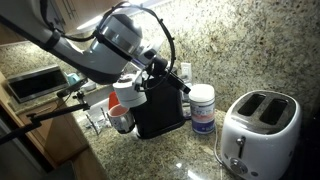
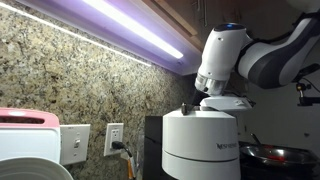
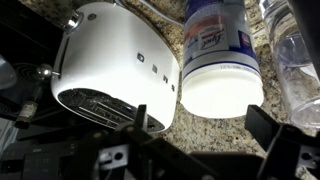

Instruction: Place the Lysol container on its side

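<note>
Gripper (image 3: pixel 190 145) parted | Lysol container (image 3: pixel 218 85) upright, lid up | long axis vertical

In an exterior view, the camera stands high and some way off, facing down across the speckled granite bench (image 1: pixel 190 165) toward the wall. In an exterior view, it sits low, very close to the white plastic cylindrical Nespresso machine. The wrist view looks steeply down from close above. The high exterior view and the wrist view share the Lysol container and the white two-slot toaster (image 3: pixel 110 70).

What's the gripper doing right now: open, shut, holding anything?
Gripper: looks open in the wrist view, holding nothing; the Lysol container stands untouched ahead of it.
</note>
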{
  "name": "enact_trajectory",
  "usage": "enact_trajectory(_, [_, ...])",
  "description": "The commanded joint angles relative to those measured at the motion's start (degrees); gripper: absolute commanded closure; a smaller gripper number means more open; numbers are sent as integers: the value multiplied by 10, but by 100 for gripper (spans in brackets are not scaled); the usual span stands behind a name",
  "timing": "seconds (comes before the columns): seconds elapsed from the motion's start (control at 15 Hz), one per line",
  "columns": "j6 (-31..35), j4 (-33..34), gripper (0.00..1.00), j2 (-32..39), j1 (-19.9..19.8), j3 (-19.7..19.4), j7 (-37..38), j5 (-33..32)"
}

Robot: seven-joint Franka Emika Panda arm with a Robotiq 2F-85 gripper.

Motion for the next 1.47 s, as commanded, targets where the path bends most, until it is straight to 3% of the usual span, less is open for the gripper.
enact_trajectory(0.0, [4,15,0,-10,5,4,21,3])
enact_trajectory(0.8, [-28,81,0,43,9,-6,41,62])
enact_trajectory(0.87, [-13,82,0,37,93,-97,20,99])
enact_trajectory(1.2, [-1,86,0,53,165,-167,-109,275])
enact_trajectory(1.33, [-7,88,0,54,191,-187,-151,324])
enact_trajectory(1.4, [-1,76,0,47,209,-210,-128,305])
